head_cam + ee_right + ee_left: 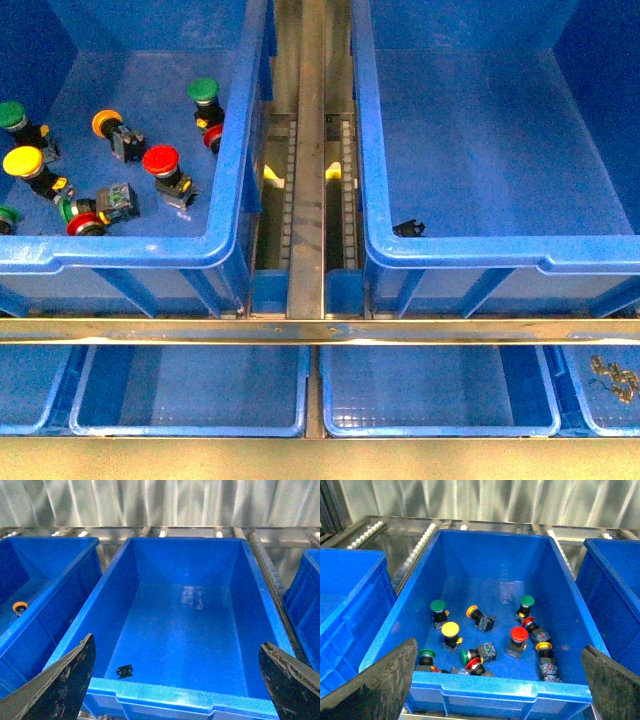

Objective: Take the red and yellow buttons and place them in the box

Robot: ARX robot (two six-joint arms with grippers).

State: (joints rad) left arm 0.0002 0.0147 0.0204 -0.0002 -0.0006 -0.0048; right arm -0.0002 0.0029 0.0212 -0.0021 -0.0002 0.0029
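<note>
A red button [160, 160] [519, 634] and a yellow button [22, 162] [450, 629] lie among several others, including an orange-capped one [107, 123] [472, 611], in the left blue crate [130, 252]. The box [480, 250] [200, 697] on the right holds only a small black piece [408, 229] [124, 670]. My left gripper [502, 682] hangs open above the near rim of the buttons' crate, nothing between its fingers. My right gripper [180, 685] hangs open over the box's near rim, also empty. Neither arm shows in the front view.
Green-capped buttons [203, 92] [437, 606] lie mixed with the others. A metal roller rail [307, 200] runs between the two crates, and a steel bar [320, 330] crosses in front. Shallow blue trays [190, 390] sit below; the far-right tray holds small metal parts [615, 378].
</note>
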